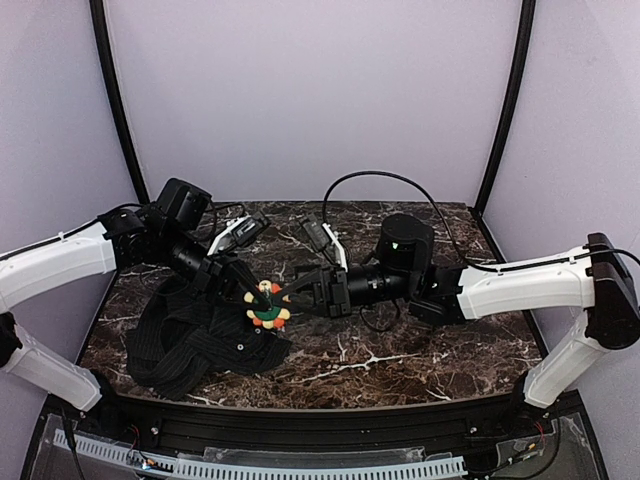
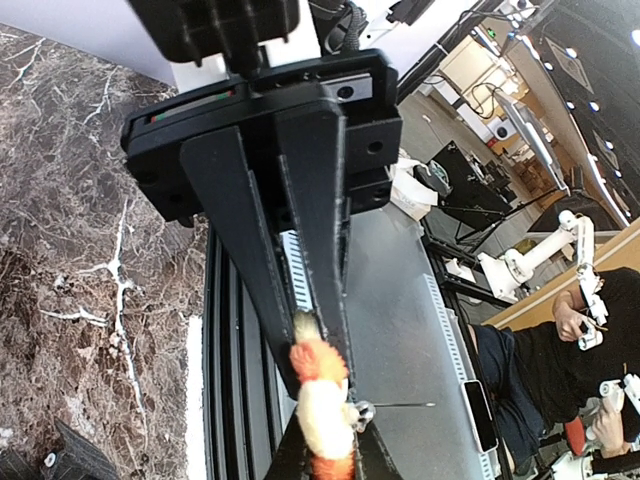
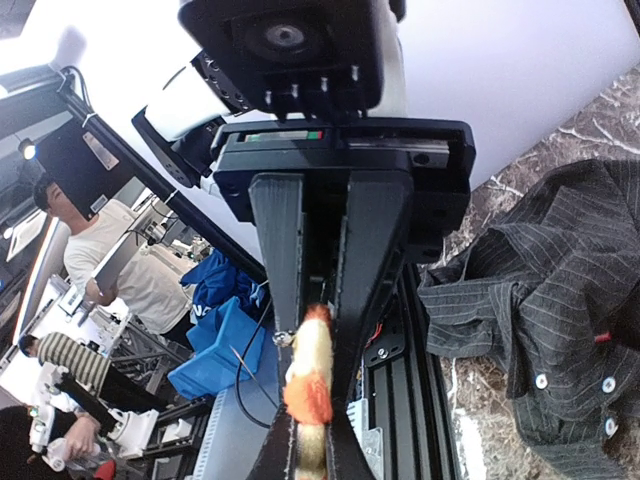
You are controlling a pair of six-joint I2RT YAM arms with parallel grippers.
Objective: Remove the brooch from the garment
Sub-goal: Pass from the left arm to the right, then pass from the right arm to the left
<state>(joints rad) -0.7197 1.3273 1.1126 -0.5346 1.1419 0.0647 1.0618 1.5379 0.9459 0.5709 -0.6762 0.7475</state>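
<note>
The brooch (image 1: 268,313), orange and cream petals around a red and green centre, is held edge-on between both grippers, above the right edge of the black pinstriped garment (image 1: 190,335). My left gripper (image 1: 254,297) is shut on the brooch from the left. My right gripper (image 1: 287,296) is shut on it from the right. In the left wrist view my gripper (image 2: 318,368) pinches the brooch (image 2: 322,400), and its bare pin (image 2: 400,405) sticks out with no cloth on it. In the right wrist view my gripper (image 3: 312,365) pinches the brooch (image 3: 310,380), and the garment (image 3: 540,300) lies apart below.
The garment lies crumpled on the dark marble table (image 1: 400,350) at the front left. A black cable (image 1: 380,180) loops above the right arm. The table's black front rail (image 1: 300,420) runs along the near edge.
</note>
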